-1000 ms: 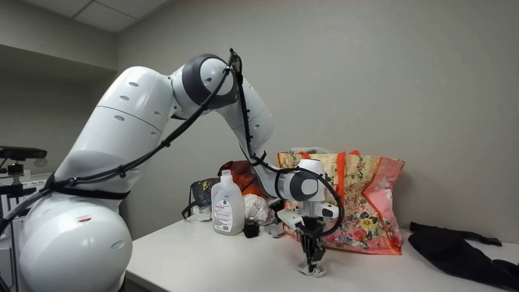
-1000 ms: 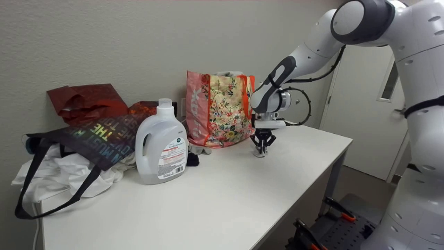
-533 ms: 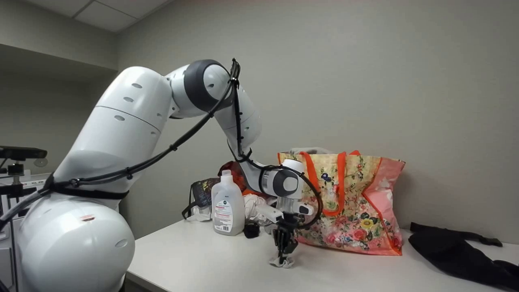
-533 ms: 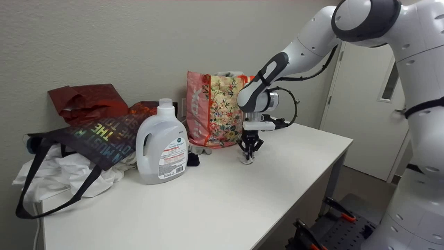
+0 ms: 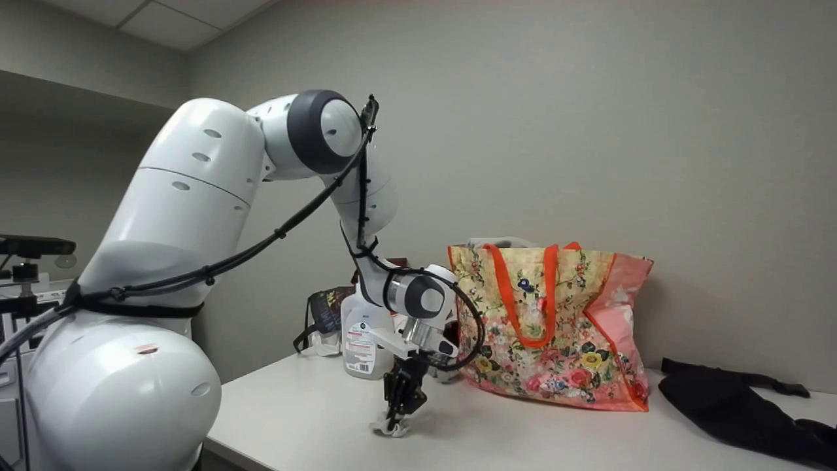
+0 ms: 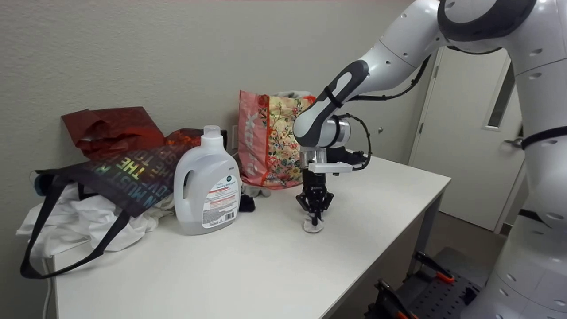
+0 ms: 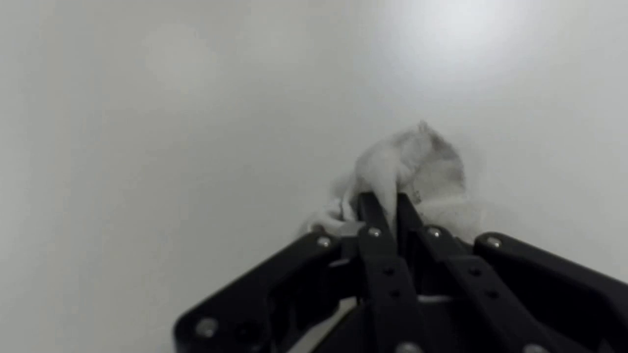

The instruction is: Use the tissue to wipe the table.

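Observation:
The table (image 5: pixel 314 409) has a smooth white top and also fills the wrist view (image 7: pixel 171 171). The tissue (image 6: pixel 313 228) is a small, crumpled, greyish-white piece on the tabletop. In the wrist view the tissue (image 7: pixel 431 171) spreads out past the fingertips, with a fold pinched between them. My gripper (image 7: pixel 386 203) is shut on it, pointing down. In the exterior views the gripper (image 5: pixel 393 420) (image 6: pixel 315 218) is low at the table, in front of the flowery bag and near the bottle. The tissue's underside is hidden.
A detergent bottle (image 6: pixel 208 186) stands on the table, partly behind my arm in an exterior view (image 5: pixel 361 343). The flowery bag (image 5: pixel 556 333) stands by the wall. A dark lettered bag (image 6: pixel 128 173) lies on white cloth (image 6: pixel 102 217). A black cloth item (image 5: pixel 732 405) lies farther along.
My gripper has slid with the tissue along the table, away from the flowery bag and to the left in both exterior views, lately towards the camera in one. It stays shut on the tissue.

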You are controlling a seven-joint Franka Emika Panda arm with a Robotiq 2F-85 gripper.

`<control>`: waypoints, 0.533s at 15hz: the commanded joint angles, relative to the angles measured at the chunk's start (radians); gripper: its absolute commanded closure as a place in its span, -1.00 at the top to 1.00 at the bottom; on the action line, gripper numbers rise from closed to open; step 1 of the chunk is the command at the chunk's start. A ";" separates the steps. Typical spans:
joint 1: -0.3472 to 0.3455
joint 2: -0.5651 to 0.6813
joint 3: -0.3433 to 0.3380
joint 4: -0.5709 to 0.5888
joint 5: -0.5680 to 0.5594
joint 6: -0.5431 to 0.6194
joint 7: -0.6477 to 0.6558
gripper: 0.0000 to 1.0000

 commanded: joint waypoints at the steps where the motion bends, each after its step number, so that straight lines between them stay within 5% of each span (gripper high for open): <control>1: 0.050 0.036 0.048 -0.035 0.050 -0.020 -0.058 -0.95; 8: 0.116 0.036 0.055 0.011 0.040 0.019 -0.028 -0.95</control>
